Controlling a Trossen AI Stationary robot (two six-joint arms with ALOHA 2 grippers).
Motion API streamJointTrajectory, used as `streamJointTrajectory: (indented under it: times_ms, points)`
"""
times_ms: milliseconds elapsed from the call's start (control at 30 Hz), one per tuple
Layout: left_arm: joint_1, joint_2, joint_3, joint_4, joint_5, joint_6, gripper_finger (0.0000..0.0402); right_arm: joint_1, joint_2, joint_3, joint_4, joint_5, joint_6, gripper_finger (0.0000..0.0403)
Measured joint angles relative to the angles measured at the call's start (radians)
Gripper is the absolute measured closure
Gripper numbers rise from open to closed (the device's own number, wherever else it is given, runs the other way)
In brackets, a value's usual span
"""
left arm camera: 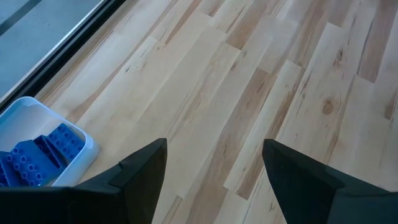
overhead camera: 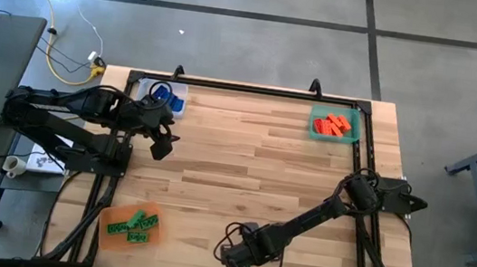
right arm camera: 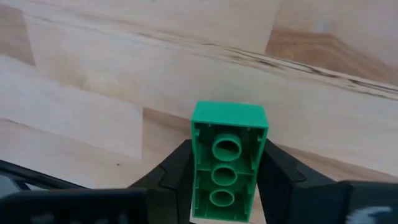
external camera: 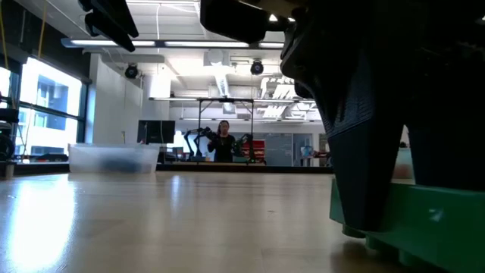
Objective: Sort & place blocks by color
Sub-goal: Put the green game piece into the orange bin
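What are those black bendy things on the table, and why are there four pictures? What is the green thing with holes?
Those are two robot arms, each ending in a two-finger gripper. One picture looks down from above, one looks level across the table, and two come from small cameras on the arms' wrists. The green thing is a toy block, seen from its hollow underside. The right gripper is pinching it near the table's front edge. The left gripper is open and empty, beside a clear tray of blue blocks. A green tray holds red-orange blocks, and an orange tray holds green blocks.
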Motion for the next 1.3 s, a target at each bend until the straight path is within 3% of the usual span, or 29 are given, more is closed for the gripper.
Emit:
streamJointTrajectory:
  times_ms: [167,600,1067,1167,1300]
  points:
    - [0.0,0.0,0.0,0.0,0.0,0.0,0.0149,0.0,0.007,0.033,-0.021,0.03,-0.049,0.0293]
    - [0.0,0.0,0.0,0.0,0.003,0.0,0.0149,-0.042,0.01,0.227,-0.171,0.256,-0.2,0.0293]
    - [-0.001,-0.028,0.0,0.0,0.174,0.083,0.0149,-0.15,0.005,0.596,-0.4,0.483,-0.654,0.0293]
    - [-0.001,-0.079,0.0,0.0,0.23,0.071,0.0149,-0.176,0.003,0.639,-0.337,0.484,-0.811,0.0293]
    - [-0.001,-0.16,0.0,0.0,0.245,0.029,0.0149,-0.224,0.003,0.617,-0.086,0.429,-1.027,0.0293]
